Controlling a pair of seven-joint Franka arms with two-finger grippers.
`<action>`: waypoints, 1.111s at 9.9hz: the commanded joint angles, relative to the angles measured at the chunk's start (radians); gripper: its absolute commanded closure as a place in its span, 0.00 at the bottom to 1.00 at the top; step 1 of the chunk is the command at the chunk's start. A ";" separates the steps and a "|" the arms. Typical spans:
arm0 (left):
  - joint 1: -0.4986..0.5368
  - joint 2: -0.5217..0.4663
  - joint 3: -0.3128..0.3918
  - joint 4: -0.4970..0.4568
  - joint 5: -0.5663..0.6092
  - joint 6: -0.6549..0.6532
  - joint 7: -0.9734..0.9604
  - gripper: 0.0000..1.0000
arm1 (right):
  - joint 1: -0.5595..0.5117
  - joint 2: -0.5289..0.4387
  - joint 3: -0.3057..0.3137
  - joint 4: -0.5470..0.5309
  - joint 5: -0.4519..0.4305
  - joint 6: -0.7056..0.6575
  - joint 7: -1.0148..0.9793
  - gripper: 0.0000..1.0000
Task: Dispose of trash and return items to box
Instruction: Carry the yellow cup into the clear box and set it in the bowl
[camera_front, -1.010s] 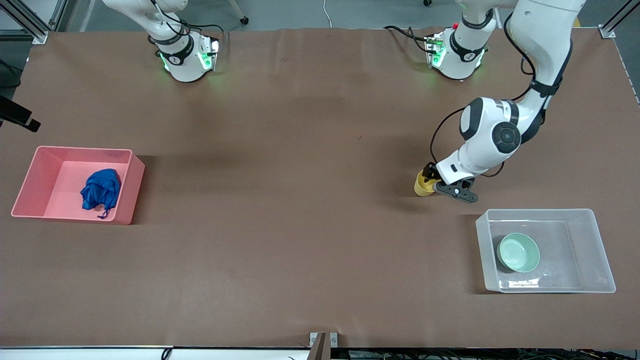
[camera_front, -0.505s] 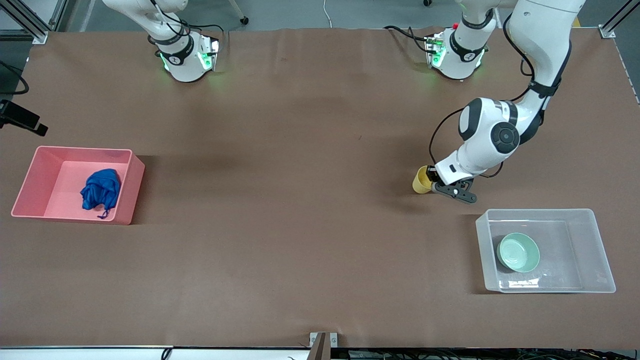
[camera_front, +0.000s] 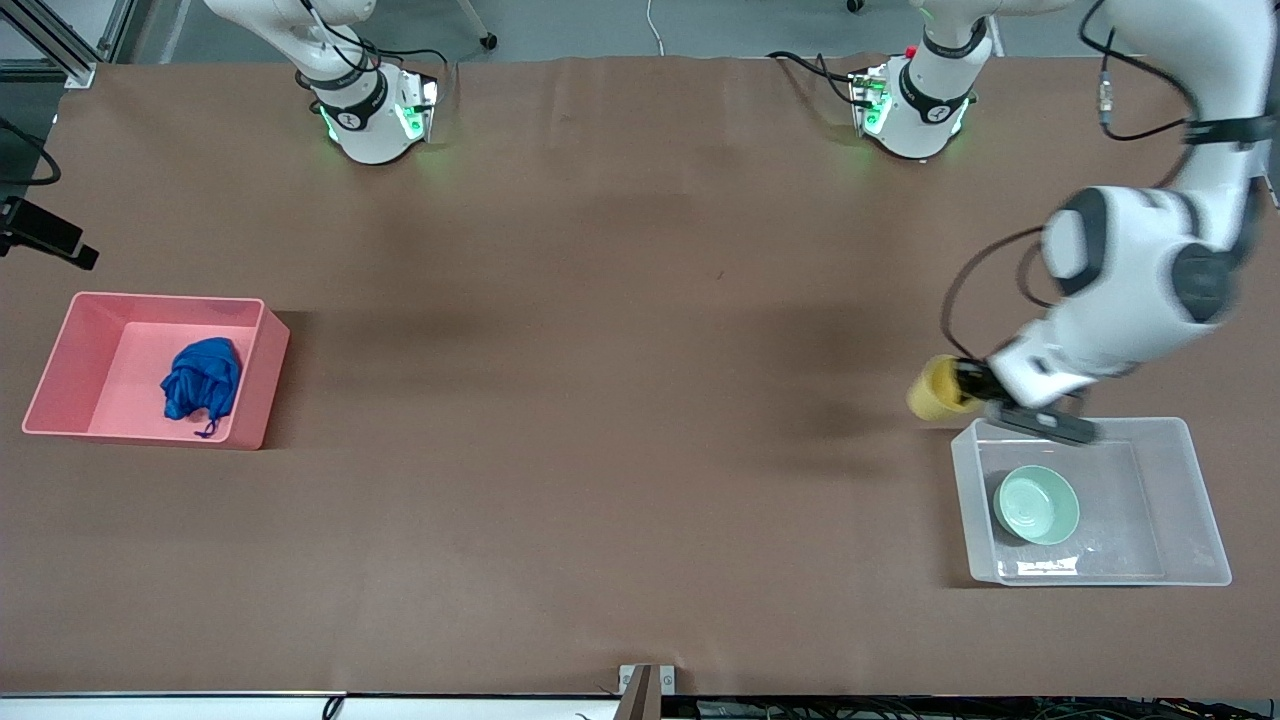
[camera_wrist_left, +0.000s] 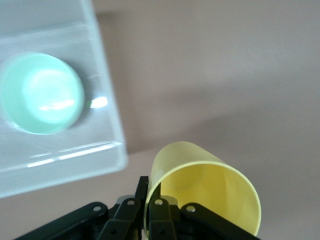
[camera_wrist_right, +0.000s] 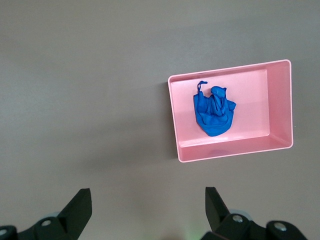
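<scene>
My left gripper is shut on the rim of the yellow cup and holds it tilted in the air, over the table just beside the clear box's corner. In the left wrist view one finger sits inside the cup and one outside, at my left gripper. The mint-green bowl lies in the clear box, and shows in the left wrist view too. The blue wad lies in the pink bin. My right gripper is open and empty, waiting high over the table.
The pink bin with the blue wad stands at the right arm's end of the table. The clear box's wall is close beside the held cup. Both arm bases stand along the table's edge farthest from the front camera.
My left gripper has lifted the yellow cup off the table and carried it toward the clear box. The bowl, wad and bins have not moved.
</scene>
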 joint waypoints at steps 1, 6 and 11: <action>0.001 0.212 0.097 0.228 0.003 -0.021 0.011 0.99 | -0.001 0.001 0.002 0.016 -0.001 -0.020 -0.011 0.00; 0.021 0.498 0.182 0.432 -0.035 0.057 0.014 0.99 | -0.003 0.000 0.002 0.015 -0.001 -0.021 -0.012 0.00; 0.027 0.414 0.182 0.411 -0.032 0.054 0.011 0.00 | 0.005 0.000 0.002 0.015 -0.038 -0.021 -0.022 0.00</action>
